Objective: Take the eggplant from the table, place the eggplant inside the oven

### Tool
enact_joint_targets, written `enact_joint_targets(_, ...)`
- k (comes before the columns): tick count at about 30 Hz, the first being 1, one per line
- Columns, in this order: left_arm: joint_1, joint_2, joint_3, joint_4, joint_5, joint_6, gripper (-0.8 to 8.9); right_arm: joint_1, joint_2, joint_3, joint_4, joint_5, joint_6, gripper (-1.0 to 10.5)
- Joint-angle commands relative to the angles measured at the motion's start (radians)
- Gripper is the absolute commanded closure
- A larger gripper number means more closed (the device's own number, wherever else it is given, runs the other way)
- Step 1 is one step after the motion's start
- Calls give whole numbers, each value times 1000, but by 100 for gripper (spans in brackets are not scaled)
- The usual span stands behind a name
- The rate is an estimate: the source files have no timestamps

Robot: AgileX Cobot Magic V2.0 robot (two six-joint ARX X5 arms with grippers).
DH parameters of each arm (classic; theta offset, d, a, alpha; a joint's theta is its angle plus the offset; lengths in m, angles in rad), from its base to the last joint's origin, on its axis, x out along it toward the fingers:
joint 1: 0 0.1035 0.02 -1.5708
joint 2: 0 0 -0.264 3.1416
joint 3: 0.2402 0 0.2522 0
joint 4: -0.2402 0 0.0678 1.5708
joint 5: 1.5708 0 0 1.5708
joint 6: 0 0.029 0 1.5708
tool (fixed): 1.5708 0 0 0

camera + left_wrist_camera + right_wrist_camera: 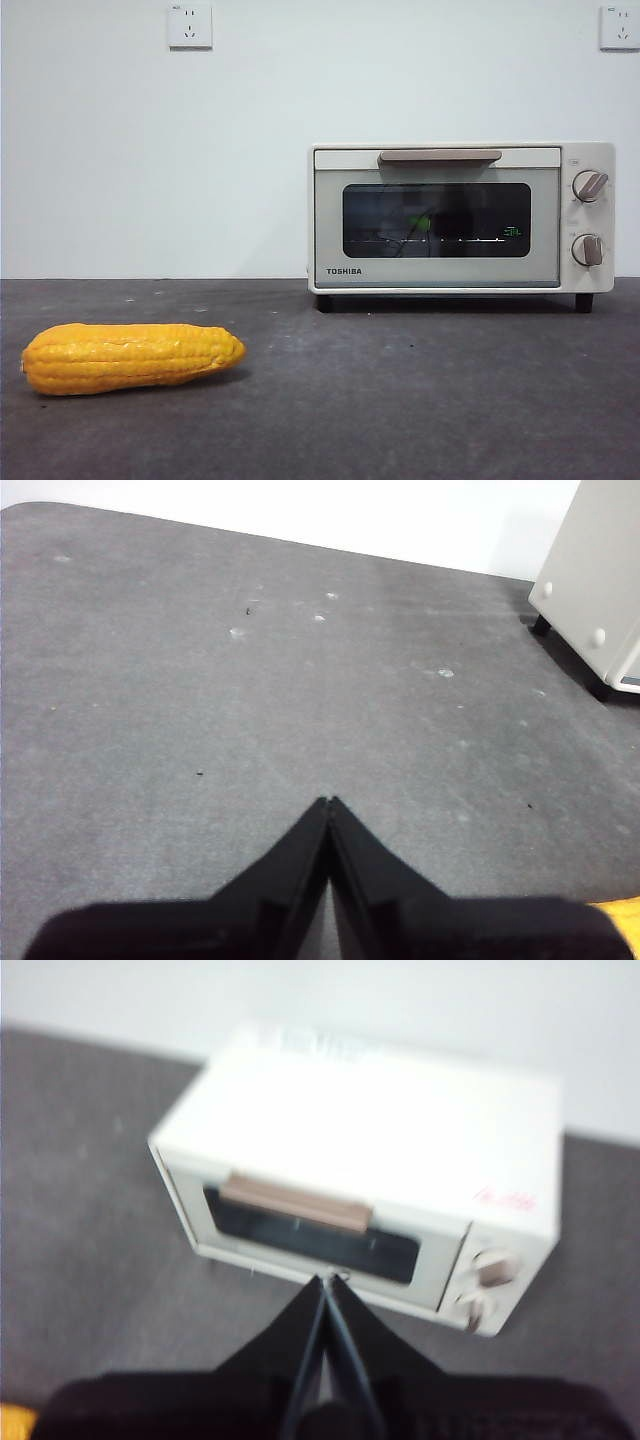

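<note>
The cream-white oven point(330, 230) stands at the right back of the table point(420, 400), door closed, beige handle point(440, 156) on top of the door. No eggplant lies on the table in any view. Behind the dark glass a small green patch point(422, 222) shows; I cannot tell whether it is the eggplant. My right gripper point(328, 1280) is shut and empty, hovering above and in front of the oven point(380, 1130). My left gripper point(328, 802) is shut and empty over bare table, with the oven's corner point(600, 570) off to one side. Neither arm appears in the front view.
A yellow-orange corn cob point(130, 357) lies on the front left of the table; its tip also shows as the corn edge point(622, 910) in the left wrist view. Two knobs point(589, 185) sit on the oven's right side. A white wall with sockets stands behind.
</note>
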State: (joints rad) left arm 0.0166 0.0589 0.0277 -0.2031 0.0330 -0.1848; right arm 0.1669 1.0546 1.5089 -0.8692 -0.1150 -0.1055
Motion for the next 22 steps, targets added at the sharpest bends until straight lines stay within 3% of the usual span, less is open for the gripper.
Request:
enact_joint_targets(1,-2,0,-9,9,0,-6,817,-35,-91,-4,2,0,-6,946)
enact_joint_targets(9,-2,0,-9,9,0,-6,817,-161,-327,-5,-75,5,-10,946)
enact_joint_targets(15,-2,0,-9,9,0,-6,817,-222,-468,-32,-142,56,-39,946)
enact_joint_targets(22,-2,0,-9,9,0,-6,817,-229,-677,-305,-19,55,-37,946)
